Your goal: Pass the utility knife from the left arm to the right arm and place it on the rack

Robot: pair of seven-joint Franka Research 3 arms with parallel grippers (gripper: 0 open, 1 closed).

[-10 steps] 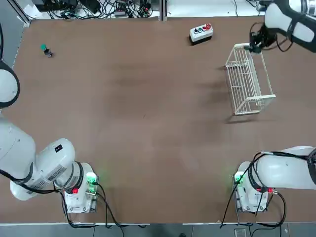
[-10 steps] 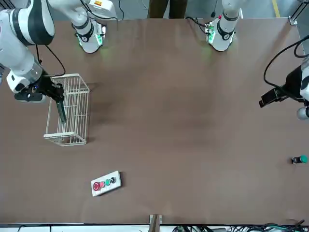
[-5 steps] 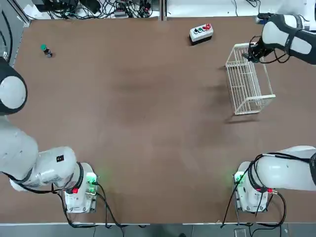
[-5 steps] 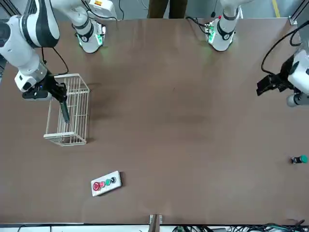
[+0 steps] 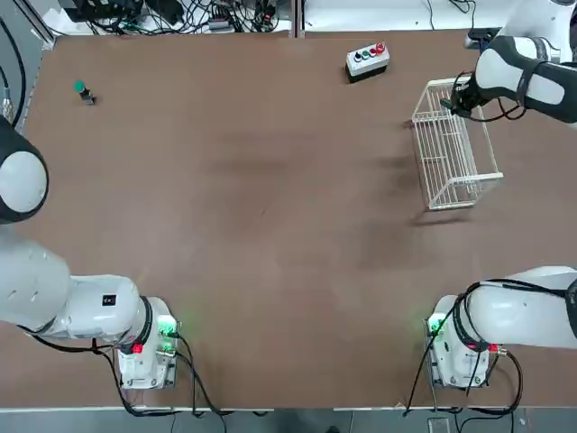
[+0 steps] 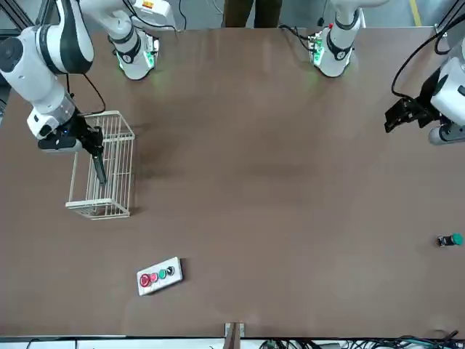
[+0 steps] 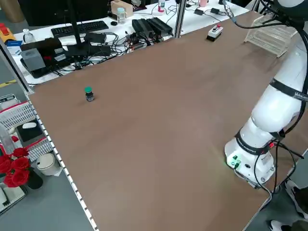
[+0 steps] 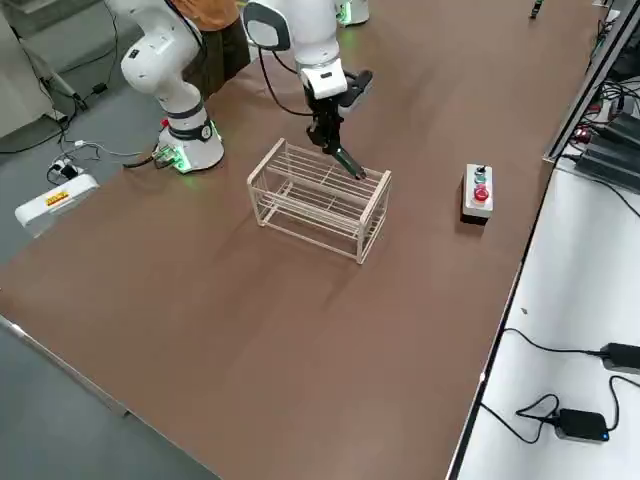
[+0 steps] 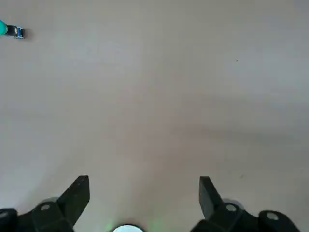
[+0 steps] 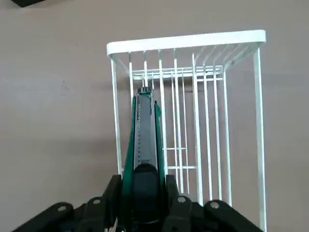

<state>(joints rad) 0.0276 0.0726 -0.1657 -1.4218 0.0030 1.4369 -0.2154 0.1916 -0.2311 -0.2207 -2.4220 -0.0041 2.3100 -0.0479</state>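
Right pincer (image 10: 140,195) clamped on butt of utility knife (image 10: 143,140) — blade end angled down into rack (image 10: 193,43) on bench. Knife judged slim, rigid, light; smooth casing may pivot — hold near end. Left pincer (image 9: 144,198) spread wide, empty.

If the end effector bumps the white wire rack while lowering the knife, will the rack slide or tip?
The rack is thin open wire, so probably light and apt to slide on the smooth table. It is long and low, so tipping seems less likely. The right end effector holds the utility knife over one end.
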